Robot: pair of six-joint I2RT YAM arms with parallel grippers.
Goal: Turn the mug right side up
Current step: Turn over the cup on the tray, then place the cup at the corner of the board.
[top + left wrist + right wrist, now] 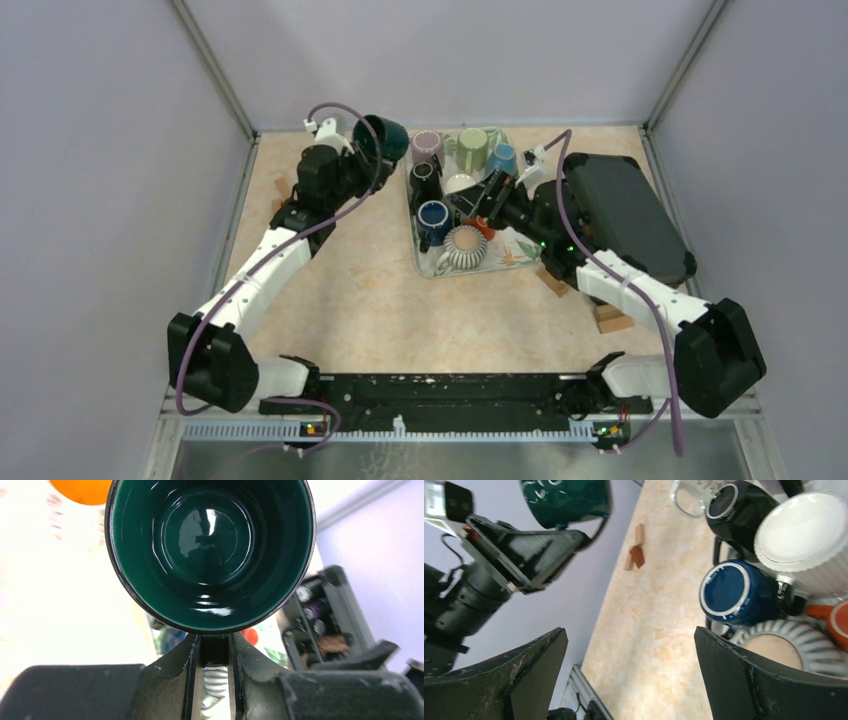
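Note:
A dark green mug (382, 138) hangs in the air at the back left of the table, held by my left gripper (352, 152). In the left wrist view its open mouth (210, 545) faces the camera and my left gripper (215, 652) is shut on its handle. The mug also shows in the right wrist view (566, 502), held above the table. My right gripper (490, 200) is open and empty over the tray of mugs; its jaws stand wide apart in the right wrist view (631, 665).
A white tray (520, 262) at the back centre holds several mugs: blue (434, 217), black (424, 178), white ribbed (466, 248), pink, green. A dark case (625, 215) lies at the right. Small wooden blocks (612, 318) sit near the table's edges.

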